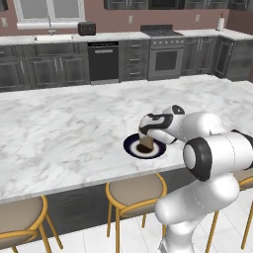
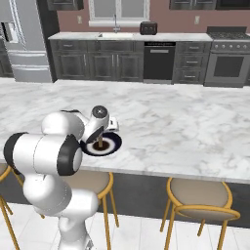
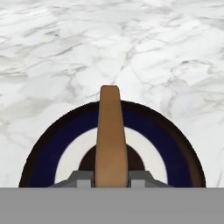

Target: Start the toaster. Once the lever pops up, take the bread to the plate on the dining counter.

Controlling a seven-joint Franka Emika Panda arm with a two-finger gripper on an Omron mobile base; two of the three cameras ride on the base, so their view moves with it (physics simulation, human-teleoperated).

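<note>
Nearest the hand camera we see the thin brown toasted bread slice (image 3: 109,135), held edge-on and upright between the two small grey fingertips (image 3: 81,178) of the two-finger gripper (image 3: 109,180); the fingers are closed against both faces of the slice. Directly beyond it lies the small round plate with navy rim and white ring around a dark brown centre.

In the left base view the gripper (image 1: 147,141) hangs over the plate (image 1: 129,146) with the bread (image 1: 145,146) pointing down at it. The plate sits near the near edge of the long white grey-veined marble dining counter (image 1: 64,133), above the tan-seated, yellow-legged stools (image 1: 136,190). The rounded black toaster (image 1: 87,28) stands far off on the back worktop, left of the stove.

We judge the delivery step to be nearly complete; whether the slice's lower edge touches the plate, we cannot tell.

Hazards from here:
- Released upright, the slice may topple and land partly off the plate.
- Pressing down further could push the plate toward the counter's near edge.
</note>
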